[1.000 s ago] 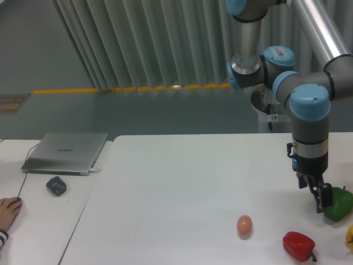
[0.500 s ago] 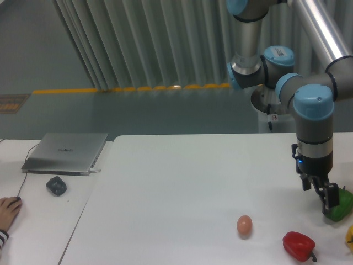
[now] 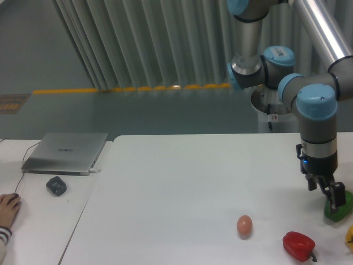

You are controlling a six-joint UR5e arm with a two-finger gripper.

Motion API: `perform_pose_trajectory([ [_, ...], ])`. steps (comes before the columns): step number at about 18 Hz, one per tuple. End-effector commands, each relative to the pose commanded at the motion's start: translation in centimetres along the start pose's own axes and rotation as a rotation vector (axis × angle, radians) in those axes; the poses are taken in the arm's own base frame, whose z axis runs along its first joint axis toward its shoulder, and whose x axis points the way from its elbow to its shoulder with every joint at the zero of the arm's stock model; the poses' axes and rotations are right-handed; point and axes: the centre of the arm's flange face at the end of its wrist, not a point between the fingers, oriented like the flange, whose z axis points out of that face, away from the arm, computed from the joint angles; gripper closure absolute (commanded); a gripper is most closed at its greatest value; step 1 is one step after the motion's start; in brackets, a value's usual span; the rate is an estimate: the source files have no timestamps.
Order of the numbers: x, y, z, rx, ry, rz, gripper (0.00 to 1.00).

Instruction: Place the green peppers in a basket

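Note:
The green pepper (image 3: 331,213) sits on the white table (image 3: 182,182) near its right edge and is partly hidden behind my gripper. My gripper (image 3: 337,202) points down right over it. Its near dark finger (image 3: 338,197) stands in front of the pepper and the far finger shows to the left of it. The jaws look open well above the pepper, which rests on the table. No basket is in view.
A red pepper (image 3: 298,245) lies at the front right, and a yellow pepper (image 3: 349,236) is cut by the right edge. An egg (image 3: 244,225) lies left of them. A laptop (image 3: 66,152), a mouse (image 3: 56,185) and a person's hand (image 3: 8,207) are at the left.
My gripper has moved right, from beside the green pepper to over it, and now covers part of it. The hand at the left has shifted slightly.

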Motion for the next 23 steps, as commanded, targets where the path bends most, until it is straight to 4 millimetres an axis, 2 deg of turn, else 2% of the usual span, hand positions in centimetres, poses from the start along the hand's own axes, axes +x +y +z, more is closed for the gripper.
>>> perform_pose_trajectory([
  [3, 0.4, 0.1, 0.8, -0.014, 0.015, 0.005, 0.00],
  [7, -0.4, 4.7, 1.8, -0.051, 0.036, -0.150, 0.00],
  [9, -0.1, 5.0, 2.3, -0.036, 0.064, -0.218, 0.00],
  [11, -0.2, 6.0, 3.3, -0.013, 0.082, -0.385, 0.00],
  [17, -0.2, 5.3, 3.3, 0.062, 0.110, -0.528, 0.00],
  [23, 0.2, 4.2, 4.0, 0.055, 0.125, -0.543, 0.00],
])
